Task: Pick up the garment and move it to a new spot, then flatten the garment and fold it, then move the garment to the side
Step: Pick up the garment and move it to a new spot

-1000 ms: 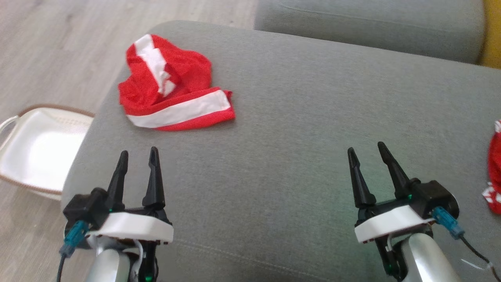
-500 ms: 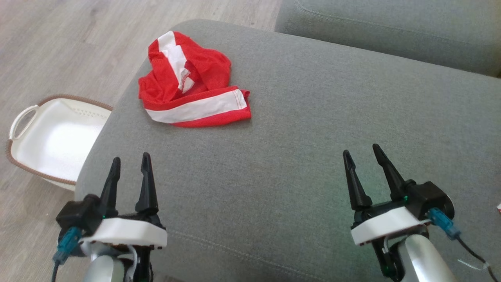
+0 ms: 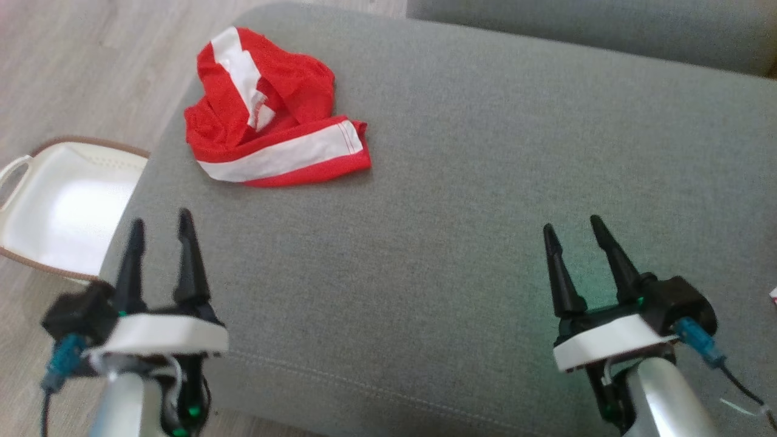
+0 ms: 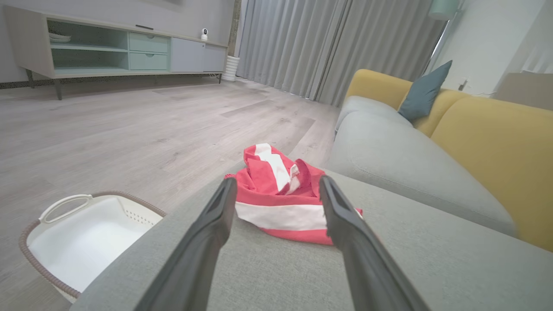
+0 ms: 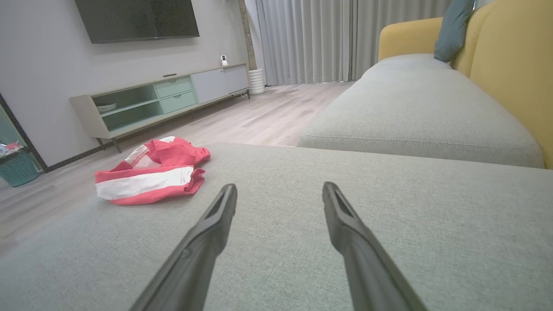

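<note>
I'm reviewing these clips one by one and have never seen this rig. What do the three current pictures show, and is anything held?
This is a wheeled robot with two arms, each ending in a two-fingered tool. The overhead picture comes from its head camera: the left tool at lower left and the right tool at lower right, both open and empty, over a grey sofa cushion. The other two come from wrist cameras looking along each tool's dark fingers. A crumpled red and white garment lies on the cushion, ahead of the left tool, untouched. A white basket stands on the floor beside the sofa.
</note>
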You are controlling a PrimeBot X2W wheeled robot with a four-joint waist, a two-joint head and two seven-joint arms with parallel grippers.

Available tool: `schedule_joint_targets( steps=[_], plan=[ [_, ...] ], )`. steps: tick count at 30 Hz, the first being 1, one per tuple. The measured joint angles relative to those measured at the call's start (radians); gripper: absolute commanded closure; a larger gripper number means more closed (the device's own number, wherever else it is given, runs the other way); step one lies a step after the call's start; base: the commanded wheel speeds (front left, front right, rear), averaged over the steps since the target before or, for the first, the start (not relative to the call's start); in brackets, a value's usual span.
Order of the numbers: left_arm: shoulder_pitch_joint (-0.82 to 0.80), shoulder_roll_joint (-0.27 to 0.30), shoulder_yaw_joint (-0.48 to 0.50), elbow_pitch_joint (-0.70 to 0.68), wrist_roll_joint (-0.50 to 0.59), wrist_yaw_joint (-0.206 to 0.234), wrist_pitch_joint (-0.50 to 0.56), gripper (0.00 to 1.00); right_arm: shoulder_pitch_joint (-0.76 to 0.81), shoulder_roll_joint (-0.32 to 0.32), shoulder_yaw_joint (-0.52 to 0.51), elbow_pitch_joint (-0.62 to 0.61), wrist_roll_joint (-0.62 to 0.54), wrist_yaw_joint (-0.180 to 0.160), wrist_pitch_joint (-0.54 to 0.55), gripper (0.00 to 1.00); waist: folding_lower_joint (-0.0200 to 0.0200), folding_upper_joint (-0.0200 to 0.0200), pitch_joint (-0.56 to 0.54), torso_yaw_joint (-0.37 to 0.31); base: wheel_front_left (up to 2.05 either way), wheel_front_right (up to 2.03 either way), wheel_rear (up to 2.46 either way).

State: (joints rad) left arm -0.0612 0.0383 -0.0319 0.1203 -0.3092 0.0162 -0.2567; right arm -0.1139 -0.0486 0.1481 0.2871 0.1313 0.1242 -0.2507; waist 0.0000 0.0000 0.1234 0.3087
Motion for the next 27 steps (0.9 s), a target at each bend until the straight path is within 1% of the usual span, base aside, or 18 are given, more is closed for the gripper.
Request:
schedule_joint_targets(
  steps=[5,7,11,13,17,20,24,27],
  plan=[
    [-0.100,0.000,0.064,0.060,0.039,-0.034,0.000,0.00,-0.029,0.000,-0.068,-0.033,-0.037,0.000,0.002,0.00,0.0000,0.0000,0.060,-0.012,0.00,0.00,0.00],
    [-0.158,0.007,0.086,0.109,0.050,-0.048,0.000,0.00,-0.055,0.000,-0.101,-0.059,-0.054,0.000,0.006,0.00,0.0001,0.0000,0.090,-0.017,0.00,0.00,0.00],
    [-0.301,0.058,0.100,0.260,0.069,-0.073,0.000,0.00,-0.097,0.000,-0.166,-0.123,-0.088,0.000,0.036,0.00,0.0002,0.0000,0.151,-0.026,0.00,0.00,0.00],
    [-0.379,0.089,0.098,0.348,0.070,-0.088,0.026,0.00,-0.108,0.000,-0.192,-0.161,-0.106,0.000,0.054,0.00,0.0002,0.0000,0.182,-0.030,0.00,0.00,0.00],
    [-0.533,0.151,0.059,0.509,0.078,-0.121,0.138,0.00,-0.132,0.000,-0.220,-0.238,-0.135,0.000,0.088,0.00,0.0003,0.0000,0.243,-0.040,0.00,0.00,0.00],
    [-0.632,0.190,0.002,0.618,0.079,-0.139,0.224,0.00,-0.154,-0.001,-0.222,-0.294,-0.144,0.000,0.117,0.00,0.0003,0.0000,0.283,-0.050,0.00,0.00,0.00],
    [-0.729,0.232,-0.062,0.737,0.077,-0.141,0.291,0.00,-0.171,-0.001,-0.215,-0.351,-0.150,0.000,0.140,0.00,0.0002,0.0000,0.329,-0.068,0.00,0.00,0.00],
    [-0.785,0.246,-0.131,0.798,0.034,-0.141,0.341,0.00,-0.172,-0.001,-0.208,-0.380,-0.151,0.000,0.158,0.00,0.0002,0.0000,0.357,-0.084,0.00,0.00,0.00]
  ],
)
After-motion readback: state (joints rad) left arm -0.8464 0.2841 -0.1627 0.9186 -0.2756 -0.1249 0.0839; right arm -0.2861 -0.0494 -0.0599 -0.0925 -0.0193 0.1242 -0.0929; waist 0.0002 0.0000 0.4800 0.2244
